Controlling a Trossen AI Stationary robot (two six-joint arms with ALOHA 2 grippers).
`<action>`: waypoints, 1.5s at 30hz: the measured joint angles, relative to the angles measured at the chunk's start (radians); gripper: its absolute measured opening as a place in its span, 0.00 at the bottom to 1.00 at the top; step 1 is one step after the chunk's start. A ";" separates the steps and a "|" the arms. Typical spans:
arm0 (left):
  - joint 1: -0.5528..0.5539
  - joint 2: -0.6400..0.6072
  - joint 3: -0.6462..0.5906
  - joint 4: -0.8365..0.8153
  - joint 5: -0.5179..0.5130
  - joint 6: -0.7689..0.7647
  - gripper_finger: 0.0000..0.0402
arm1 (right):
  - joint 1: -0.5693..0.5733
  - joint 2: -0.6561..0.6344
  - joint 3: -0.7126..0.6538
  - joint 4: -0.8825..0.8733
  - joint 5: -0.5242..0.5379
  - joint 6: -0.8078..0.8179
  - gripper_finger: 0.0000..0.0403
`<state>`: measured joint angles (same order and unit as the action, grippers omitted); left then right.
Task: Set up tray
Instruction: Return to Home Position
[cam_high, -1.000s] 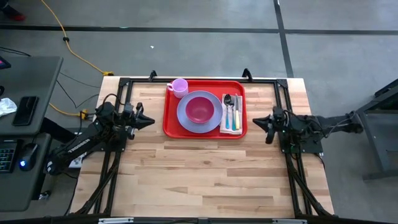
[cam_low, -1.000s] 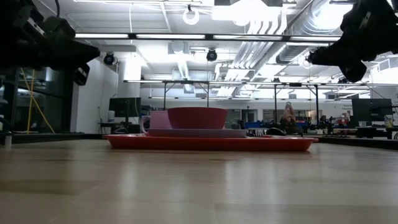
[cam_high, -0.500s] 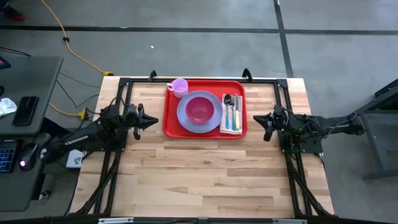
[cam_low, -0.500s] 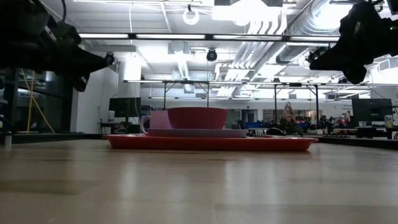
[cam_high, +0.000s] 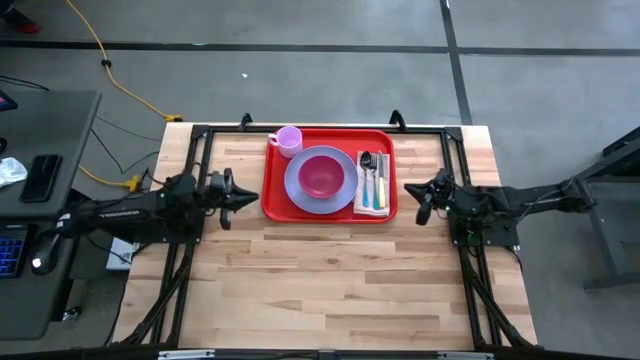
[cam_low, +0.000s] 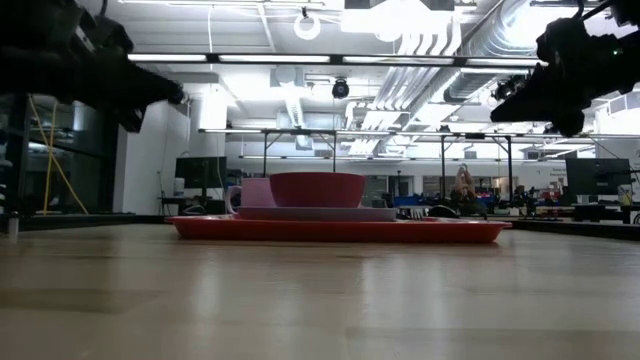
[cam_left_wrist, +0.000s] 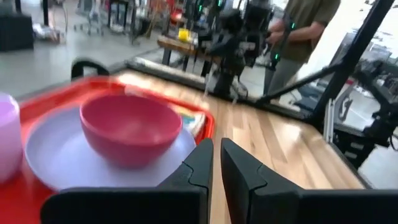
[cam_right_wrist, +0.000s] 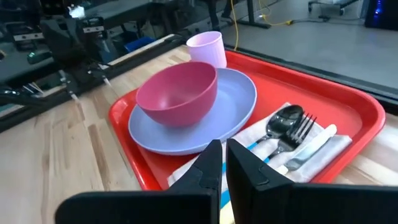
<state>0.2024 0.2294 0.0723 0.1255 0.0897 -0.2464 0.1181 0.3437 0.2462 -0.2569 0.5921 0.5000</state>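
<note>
**DESK:** What has changed at the table (cam_high: 330, 285) in the last second?

**PHOTOGRAPHER:** Only the arms. Left of the tray (cam_high: 330, 136), the left arm was angled a second ago and now lies level. The left gripper (cam_high: 248, 197) has come near the tray's left rim, still apart from it. Its fingers (cam_left_wrist: 199, 168) are slightly apart, holding nothing. Right of the tray, the right gripper (cam_high: 412, 192) has crept a little toward the right rim, its fingers (cam_right_wrist: 210, 165) closed and likewise empty.

**DESK:** And the tray itself?

**PHOTOGRAPHER:** It lies on pale wood planks between the two grippers, and nothing on it has shifted. That reads as a finished setting, with the arms merely going to rest.

**DESK:** Run me across it, left to right.

**PHOTOGRAPHER:** The tray is glossy red plastic, rectangular, with rounded corners and a low raised rim. In its left corner, at the upper edge in the high view, stands a pale pink cup (cam_high: 289, 140), a smooth cylinder with a handle. At the tray's middle, a round lavender plate (cam_high: 296, 188), shallow and matte, carries a deep magenta bowl (cam_high: 321, 174). Along the tray's right side a white napkin (cam_right_wrist: 341, 144), soft and folded oblong, bears the cutlery (cam_high: 372, 180). Spoon, fork and knife lie side by side, heads toward the rim the cup stands by.
</note>
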 joint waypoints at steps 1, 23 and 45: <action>0.000 -0.012 0.011 -0.013 0.000 0.010 0.16 | 0.000 -0.009 0.000 0.000 -0.003 -0.006 0.00; -0.041 -0.204 -0.055 -0.099 -0.007 0.001 0.16 | 0.000 -0.329 0.000 -0.285 0.047 0.004 0.00; -0.170 -0.204 -0.057 -0.099 -0.147 -0.018 0.16 | 0.000 -0.331 -0.111 -0.115 0.058 -0.012 0.00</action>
<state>0.0322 0.0257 0.0151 0.0261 -0.0571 -0.2646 0.1184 0.0128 0.1349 -0.3719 0.6497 0.4875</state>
